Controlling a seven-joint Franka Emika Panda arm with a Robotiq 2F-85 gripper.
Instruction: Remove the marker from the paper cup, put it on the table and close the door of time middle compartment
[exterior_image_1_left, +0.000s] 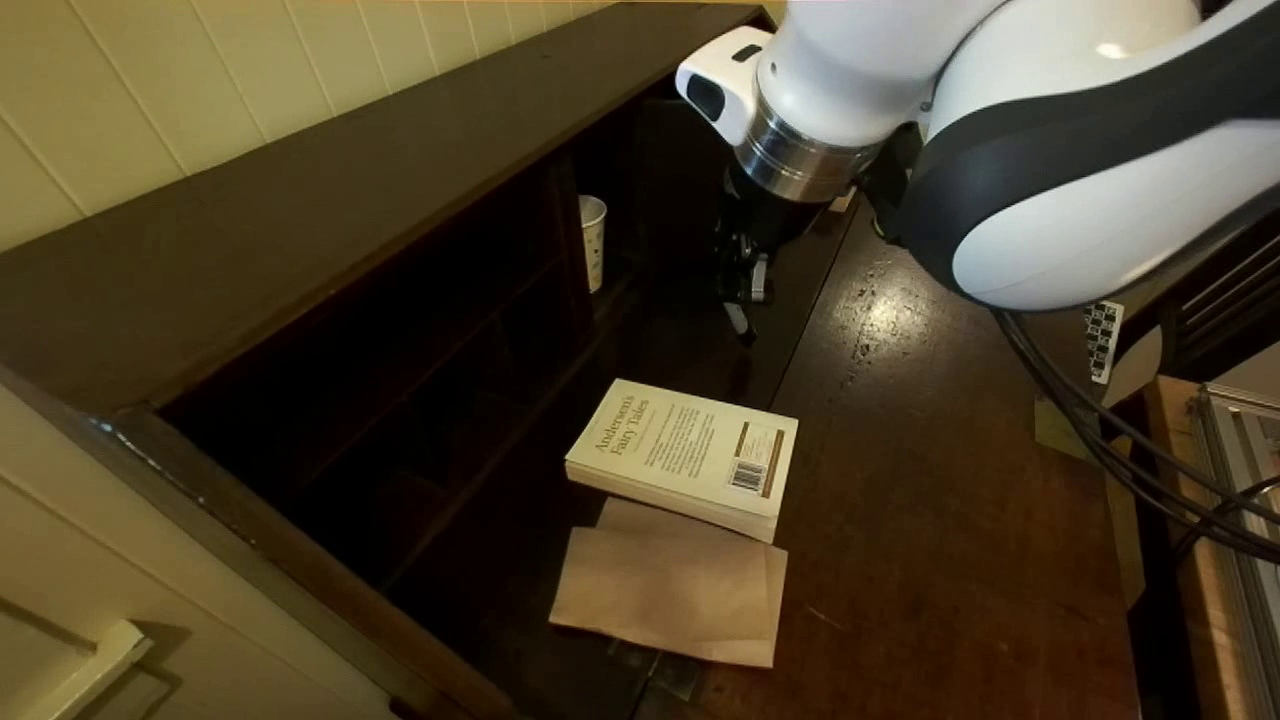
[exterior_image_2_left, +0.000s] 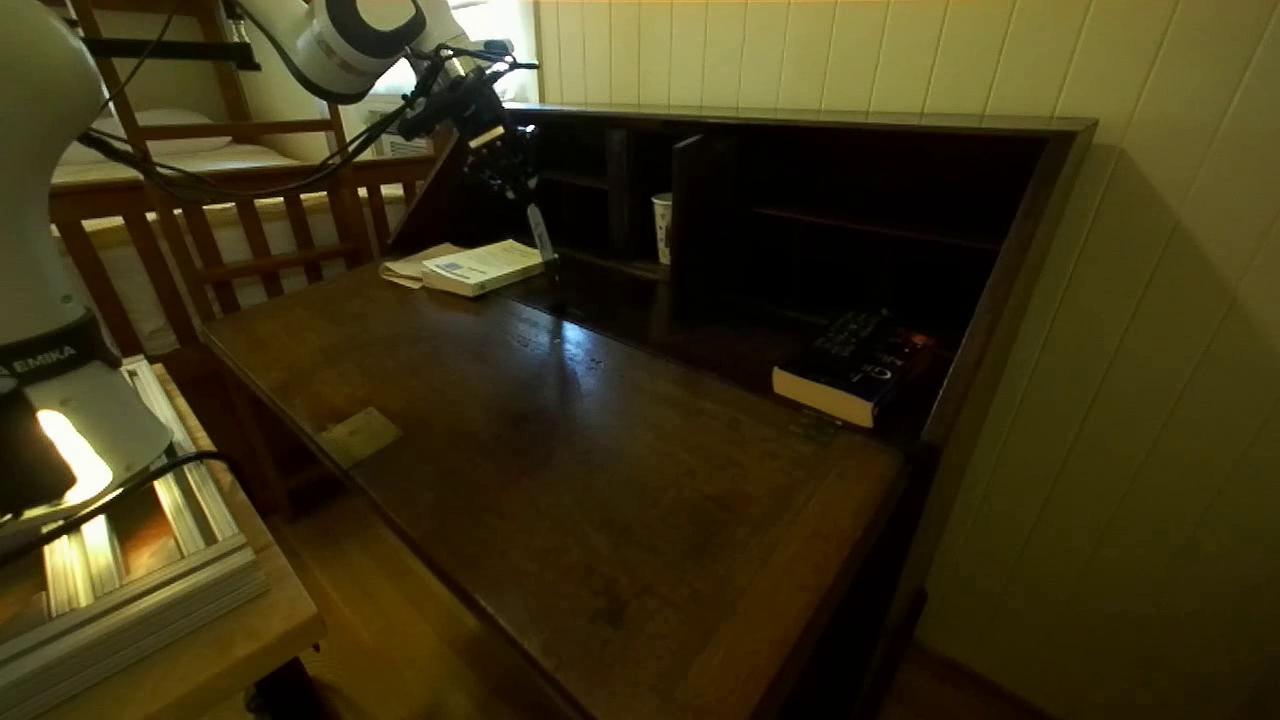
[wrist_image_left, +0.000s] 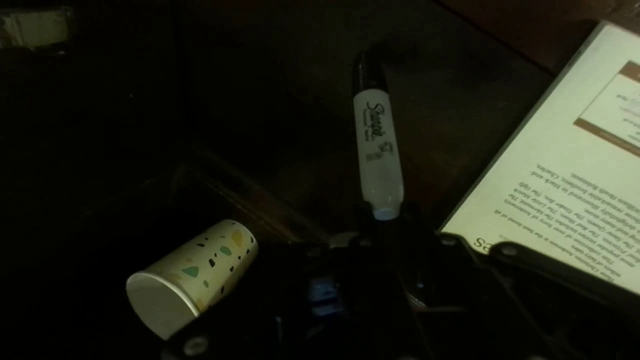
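My gripper is shut on the rear end of the marker, which has a white barrel and a black cap. In an exterior view the marker slants cap-down over the inner part of the table; whether the cap touches the surface I cannot tell. The paper cup, white with coloured specks, stands upright in the middle compartment, off to the side of the gripper. In the wrist view the cup shows its open mouth. The door of that compartment stands open, swung outward, a dark upright panel beside the cup.
A pale paperback book lies near the gripper, with a tan paper sheet beside it. A thick dark book lies at the far end of the desk. Shelves and dividers line the dark cabinet behind.
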